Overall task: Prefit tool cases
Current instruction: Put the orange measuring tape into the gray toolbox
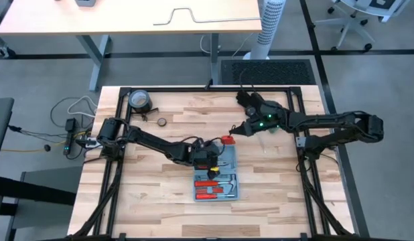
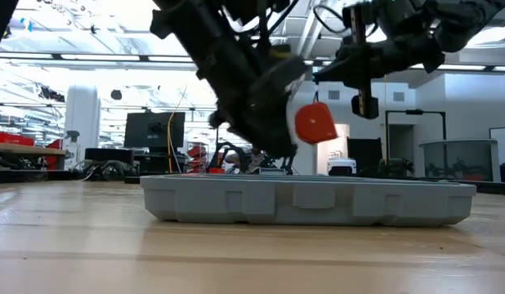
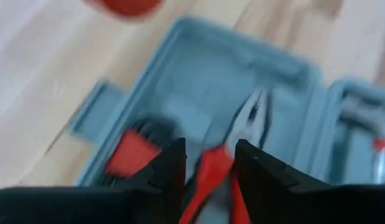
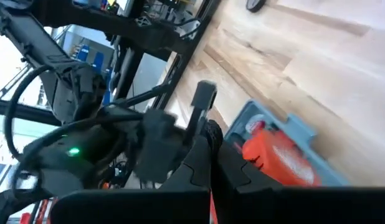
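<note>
The open light-blue tool case [image 1: 217, 179] lay flat near the middle of the wooden table [image 1: 274, 187]. The left gripper [image 3: 208, 165] hovered over it, fingers pinching red-handled pliers [image 3: 227, 162]. The right gripper [image 1: 232, 133] hung just beyond the case, pressed together on a thin shaft carrying a red-orange bulb-shaped piece [image 2: 315, 123].

A pale wooden worktop [image 1: 160, 194] carries an open blue tool case [image 1: 216, 179] near the middle, a tape roll [image 1: 139, 100] and a small disc [image 1: 162, 122].
</note>
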`<state>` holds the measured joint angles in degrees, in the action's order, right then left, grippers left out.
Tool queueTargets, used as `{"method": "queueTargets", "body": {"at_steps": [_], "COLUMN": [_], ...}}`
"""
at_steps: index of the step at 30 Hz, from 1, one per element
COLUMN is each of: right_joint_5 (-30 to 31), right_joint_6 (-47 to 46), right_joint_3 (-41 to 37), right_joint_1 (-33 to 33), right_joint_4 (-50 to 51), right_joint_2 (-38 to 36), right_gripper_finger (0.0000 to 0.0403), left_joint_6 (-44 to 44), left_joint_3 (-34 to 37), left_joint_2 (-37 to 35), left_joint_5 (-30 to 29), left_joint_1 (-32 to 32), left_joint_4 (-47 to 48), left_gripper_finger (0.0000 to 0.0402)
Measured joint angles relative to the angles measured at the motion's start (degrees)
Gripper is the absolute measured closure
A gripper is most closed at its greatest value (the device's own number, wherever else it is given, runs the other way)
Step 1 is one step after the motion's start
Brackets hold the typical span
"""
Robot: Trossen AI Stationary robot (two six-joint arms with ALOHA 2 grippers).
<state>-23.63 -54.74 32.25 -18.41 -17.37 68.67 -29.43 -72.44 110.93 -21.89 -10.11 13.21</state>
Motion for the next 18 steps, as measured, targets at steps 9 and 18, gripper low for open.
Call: {"method": "queueTargets", "body": {"at_steps": [9, 18], "right_joint_5": [3.1, 1.4], "right_joint_6": [-5.2, -4.1], "right_joint_3": [0.5, 9.0], "right_joint_1": [7.1, 7.3], "right_joint_4": [-9.8, -10.6], "right_joint_2": [10.0, 20.9], "right_gripper_finger": [0.0403, 0.0403], "left_joint_6": [-6.8, -14.6], "left_joint_3": [5.3, 9.6], "left_joint_2": [-0.6, -0.6], "left_joint_5": [0.3, 0.1], "left_joint_1": [-5.0, -9.1], "left_joint_4": [-0.9, -9.3], "left_gripper_finger": [0.031, 0.0324]}}
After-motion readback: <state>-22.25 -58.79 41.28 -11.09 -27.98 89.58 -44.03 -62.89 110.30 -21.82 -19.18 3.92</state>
